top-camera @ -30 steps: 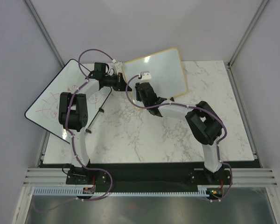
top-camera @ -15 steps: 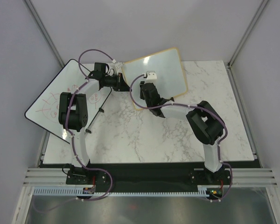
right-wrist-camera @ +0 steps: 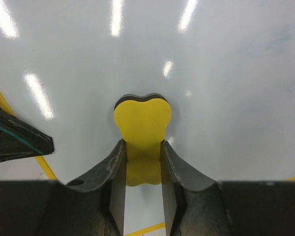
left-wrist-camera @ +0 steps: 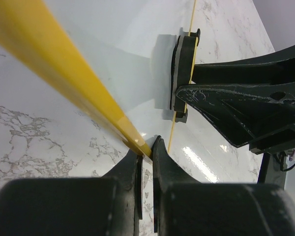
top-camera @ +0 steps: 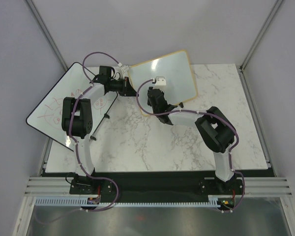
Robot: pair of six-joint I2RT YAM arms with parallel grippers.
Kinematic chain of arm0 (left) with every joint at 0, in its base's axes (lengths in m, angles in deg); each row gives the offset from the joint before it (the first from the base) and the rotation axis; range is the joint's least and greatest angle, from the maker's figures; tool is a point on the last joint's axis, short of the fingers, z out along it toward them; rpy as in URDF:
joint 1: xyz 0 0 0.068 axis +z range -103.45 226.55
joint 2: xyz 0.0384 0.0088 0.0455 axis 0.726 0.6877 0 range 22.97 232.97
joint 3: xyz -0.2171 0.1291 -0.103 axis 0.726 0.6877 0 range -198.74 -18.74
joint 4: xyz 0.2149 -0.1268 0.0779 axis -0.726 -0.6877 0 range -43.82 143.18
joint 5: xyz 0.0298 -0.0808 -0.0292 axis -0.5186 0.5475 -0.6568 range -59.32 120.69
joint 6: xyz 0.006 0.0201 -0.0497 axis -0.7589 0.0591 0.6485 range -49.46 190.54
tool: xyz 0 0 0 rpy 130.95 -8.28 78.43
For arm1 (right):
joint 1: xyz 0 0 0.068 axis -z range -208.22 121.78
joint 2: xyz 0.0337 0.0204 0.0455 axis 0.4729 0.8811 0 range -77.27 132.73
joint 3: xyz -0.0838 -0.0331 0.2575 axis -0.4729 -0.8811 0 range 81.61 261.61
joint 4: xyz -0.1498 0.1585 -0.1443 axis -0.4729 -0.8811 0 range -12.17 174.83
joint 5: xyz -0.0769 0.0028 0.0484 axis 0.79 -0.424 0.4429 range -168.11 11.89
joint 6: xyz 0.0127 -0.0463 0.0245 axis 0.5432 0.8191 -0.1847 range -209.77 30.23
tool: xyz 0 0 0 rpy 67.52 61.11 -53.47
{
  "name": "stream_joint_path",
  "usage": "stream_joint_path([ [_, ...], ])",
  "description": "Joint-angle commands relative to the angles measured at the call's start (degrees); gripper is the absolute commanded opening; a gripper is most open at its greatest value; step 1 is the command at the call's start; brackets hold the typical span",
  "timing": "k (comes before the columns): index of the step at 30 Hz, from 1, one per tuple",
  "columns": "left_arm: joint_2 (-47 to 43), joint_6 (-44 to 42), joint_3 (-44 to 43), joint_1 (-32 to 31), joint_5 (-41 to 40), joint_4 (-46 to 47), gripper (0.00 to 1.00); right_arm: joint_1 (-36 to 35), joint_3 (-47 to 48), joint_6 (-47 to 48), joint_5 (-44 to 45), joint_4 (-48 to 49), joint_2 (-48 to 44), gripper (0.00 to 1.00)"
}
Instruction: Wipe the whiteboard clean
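The left hand (left-wrist-camera: 145, 155) is clamped on the tan frame of the whiteboard (top-camera: 177, 71), which sits at the far side of the tabletop (top-camera: 137, 142). The right hand (right-wrist-camera: 142, 155) pinches a yellow eraser (right-wrist-camera: 142, 115) against its white face.

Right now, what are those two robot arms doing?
The left end effector pinches the edge of the whiteboard. The right end effector grips a yellow eraser and presses it against the board's white face. The part of the face seen from the right wrist still has faint blue smudges.
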Motion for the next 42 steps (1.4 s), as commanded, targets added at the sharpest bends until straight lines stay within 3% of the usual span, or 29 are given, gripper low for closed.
stream_joint_path([
  [1, -1.7, -8.83, -1.0, -1.63, -0.2, 2.28, 0.02, -0.34, -5.6, -4.86, -4.04, -9.03, 4.85, 0.0],
  [10, -1.87, -8.74, -1.0, -1.55, -0.2, 2.36, 0.02, -1.4, -7.55, -6.45, -4.92, -8.5, 4.49, 0.0],
  [25, -2.4, -8.65, -1.09, -1.63, -0.37, 2.19, 0.02, 3.08, 6.86, 1.9, -2.28, -9.99, 1.33, 0.0],
  [37, -2.05, -8.48, -1.44, -1.64, -0.02, 2.1, 0.02, -2.71, -7.1, -5.92, -6.58, -10.08, 2.3, 0.0],
  [42, -1.79, -8.39, -1.44, -1.64, -0.11, 2.19, 0.02, -3.68, -7.64, -7.51, -6.77, -10.34, 3.17, 0.0],
])
